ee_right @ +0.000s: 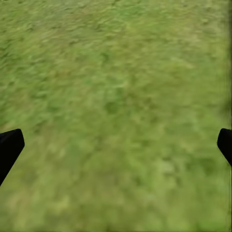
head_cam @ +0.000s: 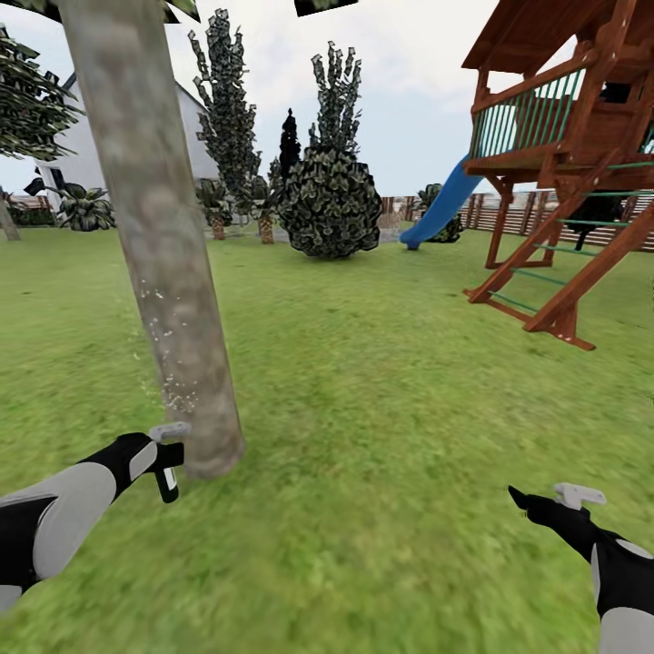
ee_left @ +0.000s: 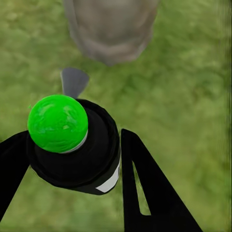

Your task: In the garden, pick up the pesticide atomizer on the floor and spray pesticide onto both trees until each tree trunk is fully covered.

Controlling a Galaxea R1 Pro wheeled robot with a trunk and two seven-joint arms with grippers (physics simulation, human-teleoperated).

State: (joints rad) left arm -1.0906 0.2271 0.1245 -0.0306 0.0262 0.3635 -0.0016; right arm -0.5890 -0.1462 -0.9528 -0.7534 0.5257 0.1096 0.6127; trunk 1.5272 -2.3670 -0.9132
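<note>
The pesticide atomizer (head_cam: 167, 465) is held in the left gripper (head_cam: 162, 459), whose black fingers (ee_left: 145, 188) are closed against its round dark body (ee_left: 79, 145); a bright green cap (ee_left: 58, 123) is seen on top in the left wrist view. The atomizer is placed just beside the foot of a thick pale tree trunk (head_cam: 154, 236), close to its left edge but apart from it. Whitish pesticide speckles (head_cam: 168, 363) are scattered over the lower part of that trunk.

The right gripper (head_cam: 545, 502) is held low over bare lawn (head_cam: 381, 381), its fingertips (ee_right: 9, 147) spread wide with nothing between them.

Open grass is left ahead and to the right. That room is bounded at the far right by a wooden play tower (head_cam: 581, 163) with a blue slide (head_cam: 440, 209), and farther back by a dark round bush (head_cam: 330, 204) and a slatted fence (head_cam: 527, 213).
</note>
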